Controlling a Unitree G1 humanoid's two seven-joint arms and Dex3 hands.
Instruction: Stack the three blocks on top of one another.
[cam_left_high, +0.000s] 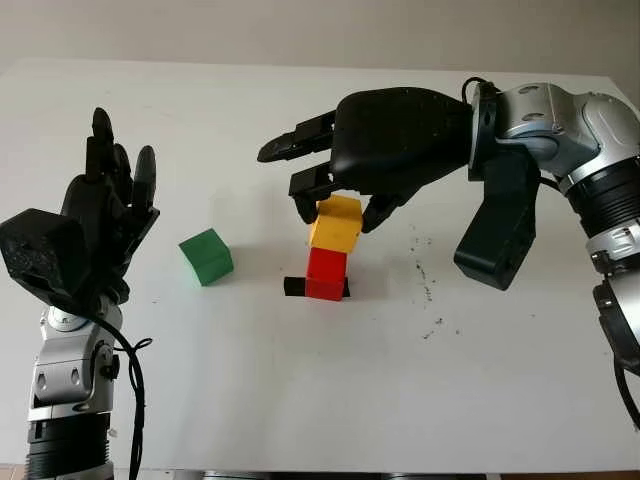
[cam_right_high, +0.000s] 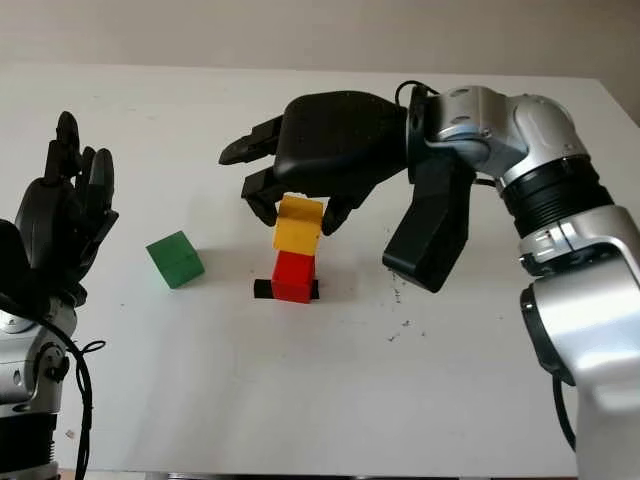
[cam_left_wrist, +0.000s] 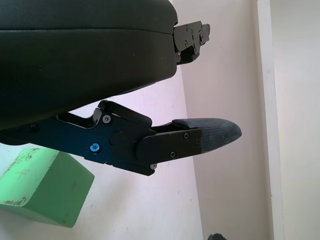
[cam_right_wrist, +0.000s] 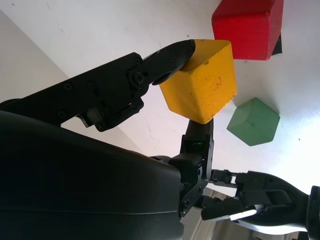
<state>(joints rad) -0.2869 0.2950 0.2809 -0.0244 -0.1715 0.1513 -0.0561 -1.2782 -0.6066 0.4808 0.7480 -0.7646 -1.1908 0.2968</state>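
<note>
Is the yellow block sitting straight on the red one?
No, tilted. The yellow block, pinched by the right robot hand, leans crookedly over the red block.

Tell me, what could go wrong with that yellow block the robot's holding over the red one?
The yellow block looks tilted in the right hand, sitting askew over the red block. Released like that, it might slide off or nudge the red one off its black mark. The fingers grip it near the corners, so opening them could drag it sideways. The green block lies apart, near the open left hand, so a shaky base would make adding it harder.
</note>
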